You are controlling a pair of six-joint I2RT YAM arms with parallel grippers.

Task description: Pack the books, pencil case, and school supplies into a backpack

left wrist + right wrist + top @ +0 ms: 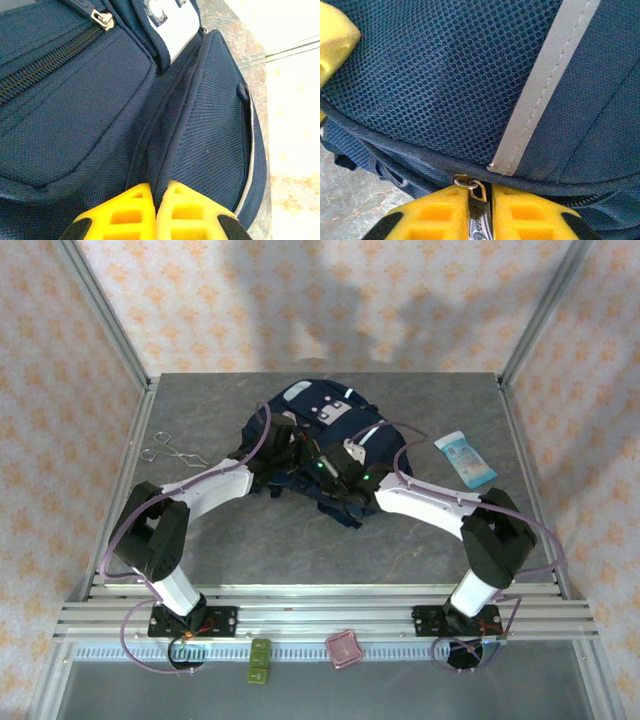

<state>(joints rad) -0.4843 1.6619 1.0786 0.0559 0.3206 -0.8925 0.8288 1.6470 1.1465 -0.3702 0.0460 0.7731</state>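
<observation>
From above, the backpack (318,420) is seen lying in the middle of the tabletop (250,545). It is touched by the left hand (289,446) and the right hand (328,466). In the left wrist view, the left hand is clenched on a fold of the backpack's blue cloth. In the right wrist view, a zip pull (480,220) is pinched tight between the right hand's yellow fingers.
</observation>
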